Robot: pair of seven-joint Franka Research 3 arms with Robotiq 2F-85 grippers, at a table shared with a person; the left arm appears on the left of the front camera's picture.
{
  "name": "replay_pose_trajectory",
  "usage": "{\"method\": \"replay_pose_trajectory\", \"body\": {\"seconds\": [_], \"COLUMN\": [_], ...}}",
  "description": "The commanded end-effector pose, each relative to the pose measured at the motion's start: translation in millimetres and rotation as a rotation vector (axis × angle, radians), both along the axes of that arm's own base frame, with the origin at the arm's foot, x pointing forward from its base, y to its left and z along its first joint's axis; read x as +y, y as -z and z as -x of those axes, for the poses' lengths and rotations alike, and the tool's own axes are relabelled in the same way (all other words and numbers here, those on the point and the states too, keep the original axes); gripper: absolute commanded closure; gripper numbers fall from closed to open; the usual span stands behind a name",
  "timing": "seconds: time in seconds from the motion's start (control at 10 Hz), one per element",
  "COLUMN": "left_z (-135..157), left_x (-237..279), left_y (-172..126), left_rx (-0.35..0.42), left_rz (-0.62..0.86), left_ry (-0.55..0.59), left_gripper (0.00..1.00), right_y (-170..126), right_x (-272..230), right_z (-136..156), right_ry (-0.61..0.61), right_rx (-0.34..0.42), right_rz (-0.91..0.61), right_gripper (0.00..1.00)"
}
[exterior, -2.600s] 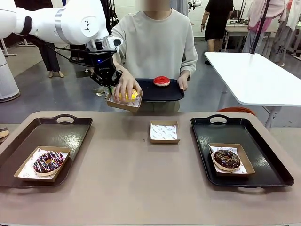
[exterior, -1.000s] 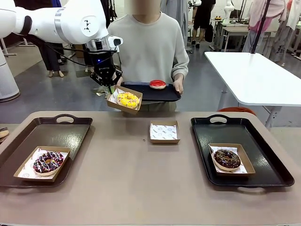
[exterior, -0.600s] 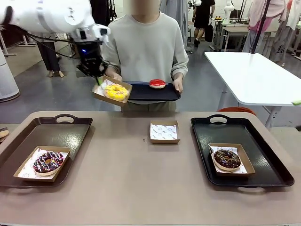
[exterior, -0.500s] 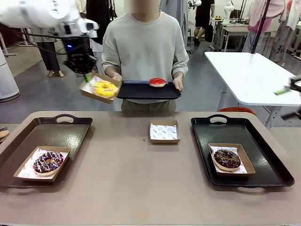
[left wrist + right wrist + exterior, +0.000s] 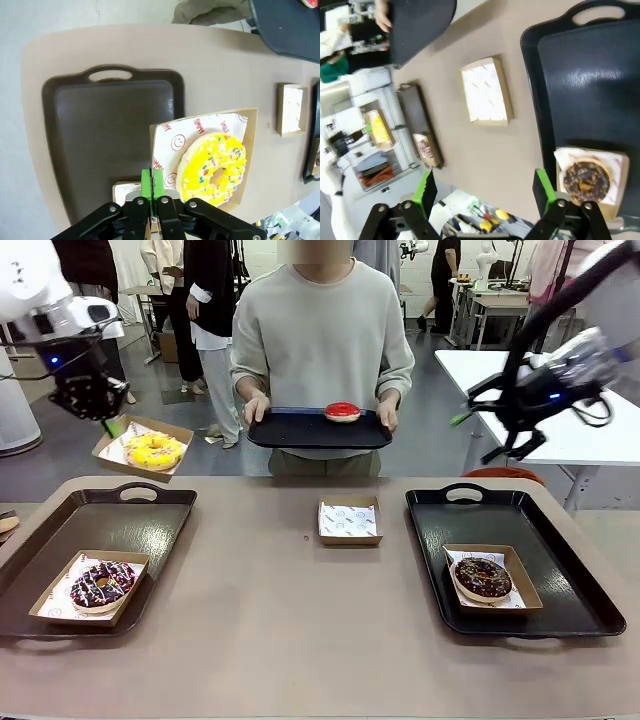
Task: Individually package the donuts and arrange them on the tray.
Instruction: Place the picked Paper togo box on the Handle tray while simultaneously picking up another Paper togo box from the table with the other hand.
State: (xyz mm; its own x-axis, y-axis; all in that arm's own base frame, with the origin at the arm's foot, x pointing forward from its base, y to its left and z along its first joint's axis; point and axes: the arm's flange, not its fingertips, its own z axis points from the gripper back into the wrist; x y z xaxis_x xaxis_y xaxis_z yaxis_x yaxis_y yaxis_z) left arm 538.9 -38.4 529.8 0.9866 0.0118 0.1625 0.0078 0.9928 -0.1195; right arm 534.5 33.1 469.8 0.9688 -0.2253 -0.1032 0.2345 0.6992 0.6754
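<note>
My left gripper [image 5: 108, 422] is shut on the left edge of a cardboard box [image 5: 118, 448] that carries the yellow donut [image 5: 154, 450], in the air above the far end of the left tray [image 5: 140, 522]. In the left wrist view the green fingers [image 5: 151, 181] pinch the box [image 5: 172, 142] beside the yellow donut [image 5: 214, 169]. A chocolate donut [image 5: 101, 583] sits boxed on the left tray, and another [image 5: 482, 578] on the right tray [image 5: 470, 520]. The red donut [image 5: 342, 411] lies on a black tray [image 5: 300, 430] that the person holds. My right gripper [image 5: 478, 436] hangs open above the right tray's far end.
An empty paper-lined box [image 5: 349, 520] sits at the table's middle, seen from the right wrist as a box [image 5: 485, 91] left of the right tray [image 5: 590, 85] and its chocolate donut [image 5: 585, 181]. My right gripper [image 5: 484, 192] holds nothing. A white table [image 5: 560, 410] stands behind.
My left arm has swung left, carrying the boxed yellow donut away from the person's tray to above the left tray's far end. My right arm has come in from the right.
</note>
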Motion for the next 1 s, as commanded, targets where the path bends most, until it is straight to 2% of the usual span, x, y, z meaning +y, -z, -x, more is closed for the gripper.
{"method": "replay_pose_trajectory", "body": {"seconds": [0.0, 0.2, 0.4, 0.7, 0.9], "left_z": [20, 26, 28, 30, 27], "left_x": [19, 38, 48, 58, 50], "left_y": [16, 33, 44, 55, 50], "left_rx": [-0.027, 0.007, 0.039, 0.049, 0.060], "left_rz": [0.025, -0.015, -0.049, -0.055, -0.042], "left_ry": [-0.001, -0.030, -0.020, -0.059, -0.048], "left_gripper": [0.99, 0.99, 0.99, 0.99, 0.99], "right_y": [17, 41, 59, 86, 89], "right_x": [38, 86, 119, 148, 152], "right_z": [-21, -26, -28, -29, -23], "right_ry": [-0.024, -0.071, -0.120, -0.167, -0.201], "right_rx": [0.033, 0.007, -0.006, 0.007, 0.014], "right_rz": [0.143, 0.266, 0.306, 0.343, 0.339], "right_gripper": [0.00, 0.00, 0.00, 0.00, 0.00]}}
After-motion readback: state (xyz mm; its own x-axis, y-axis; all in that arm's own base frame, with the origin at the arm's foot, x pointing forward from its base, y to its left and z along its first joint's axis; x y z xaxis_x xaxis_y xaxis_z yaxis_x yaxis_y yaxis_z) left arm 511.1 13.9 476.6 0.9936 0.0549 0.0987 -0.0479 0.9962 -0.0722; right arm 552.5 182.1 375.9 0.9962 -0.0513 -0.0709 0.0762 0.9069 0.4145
